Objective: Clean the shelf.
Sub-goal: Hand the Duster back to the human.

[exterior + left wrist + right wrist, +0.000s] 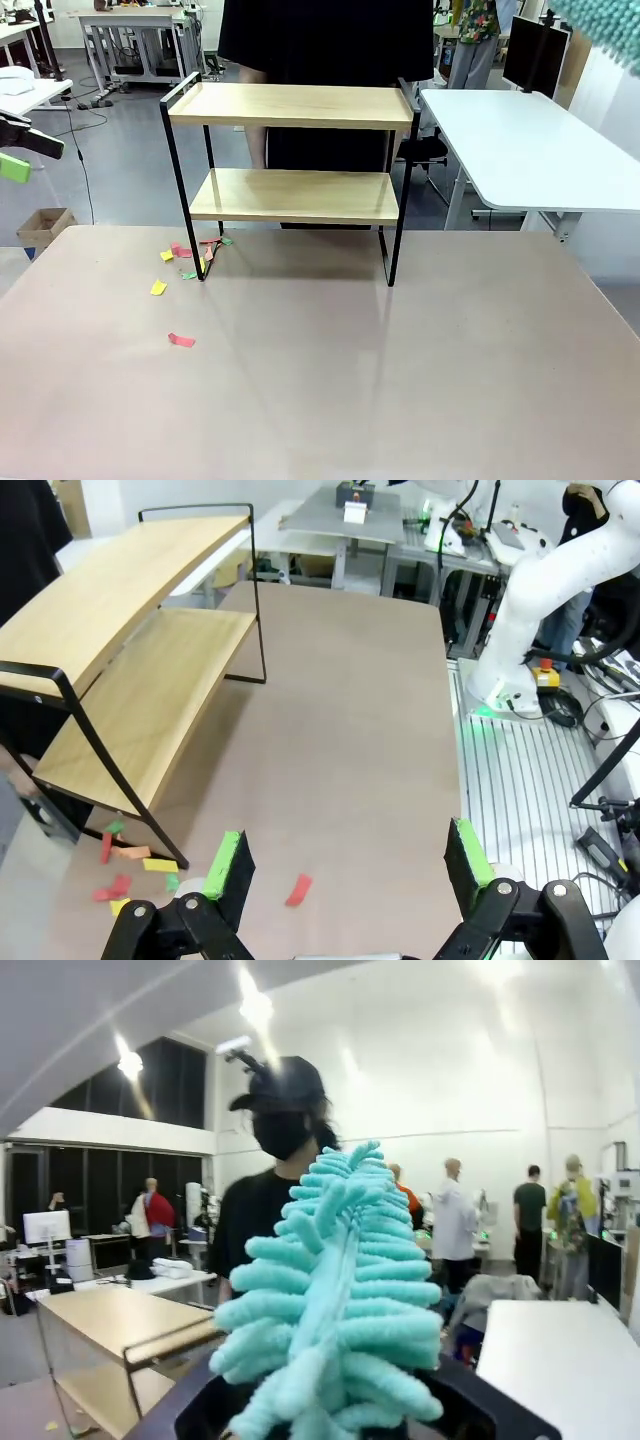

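The shelf (292, 105) stands at the table's far middle, both light wooden boards bare in their thin black frame. Several coloured paper scraps (180, 262) lie on the tabletop by its left legs, and a red one (181, 341) lies nearer. My left gripper (20, 152) hovers at the far left, off the table's side. In the left wrist view this gripper (350, 865) is open with nothing between its green pads, above the scraps (130, 865), the shelf (140, 680) to its left. My right gripper (330, 1422) is shut on a teal fluffy duster (335, 1310), raised at the top right, where the duster (610, 30) shows.
A person in black (320, 40) stands right behind the shelf. A white table (520, 150) sits to the right beyond the brown tabletop (400, 380). A cardboard box (42, 228) is on the floor at the left.
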Robot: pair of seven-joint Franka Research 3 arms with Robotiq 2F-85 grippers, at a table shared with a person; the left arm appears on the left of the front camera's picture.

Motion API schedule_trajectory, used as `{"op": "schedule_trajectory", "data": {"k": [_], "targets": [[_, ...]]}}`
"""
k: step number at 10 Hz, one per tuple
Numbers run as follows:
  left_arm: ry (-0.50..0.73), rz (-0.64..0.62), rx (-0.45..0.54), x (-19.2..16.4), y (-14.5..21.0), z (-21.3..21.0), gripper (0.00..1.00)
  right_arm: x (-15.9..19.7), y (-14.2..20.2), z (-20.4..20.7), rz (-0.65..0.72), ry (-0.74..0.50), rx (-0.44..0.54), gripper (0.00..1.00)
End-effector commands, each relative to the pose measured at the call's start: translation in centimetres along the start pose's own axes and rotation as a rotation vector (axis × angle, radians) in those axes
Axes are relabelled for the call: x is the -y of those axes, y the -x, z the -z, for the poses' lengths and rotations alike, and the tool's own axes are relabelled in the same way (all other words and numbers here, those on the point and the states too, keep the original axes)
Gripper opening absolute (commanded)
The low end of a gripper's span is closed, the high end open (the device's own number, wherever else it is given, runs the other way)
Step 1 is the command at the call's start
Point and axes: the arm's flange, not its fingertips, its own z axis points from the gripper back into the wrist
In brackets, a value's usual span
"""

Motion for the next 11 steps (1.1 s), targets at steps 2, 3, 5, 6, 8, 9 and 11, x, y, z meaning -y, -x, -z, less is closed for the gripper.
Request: {"op": "schedule_trajectory", "data": {"k": [2,3,5,6,8,9,11], "targets": [[0.002,0.009,0.020,0.0,-0.1,0.0,1.00,0.0,5.1,-0.5,0.004,0.088,-0.067,0.16],[0.002,0.009,0.020,0.0,-0.1,0.0,1.00,0.1,7.1,-0.8,0.015,0.099,-0.111,0.16],[0.002,0.009,0.020,0.0,-0.1,0.0,1.00,-0.2,11.1,-1.6,0.049,0.108,-0.189,0.16],[0.002,0.009,0.020,0.0,-0.1,0.0,1.00,-0.4,12.7,-2.0,0.063,0.114,-0.218,0.16],[0.002,0.009,0.020,0.0,-0.1,0.0,1.00,-0.9,15.3,-2.6,0.094,0.108,-0.251,0.16],[0.002,0.009,0.020,0.0,-0.1,0.0,1.00,-0.8,15.8,-2.5,0.079,0.115,-0.246,0.16],[0.002,0.009,0.020,0.0,-0.1,0.0,1.00,1.8,15.1,0.1,0.136,0.077,-0.284,0.16]]}}
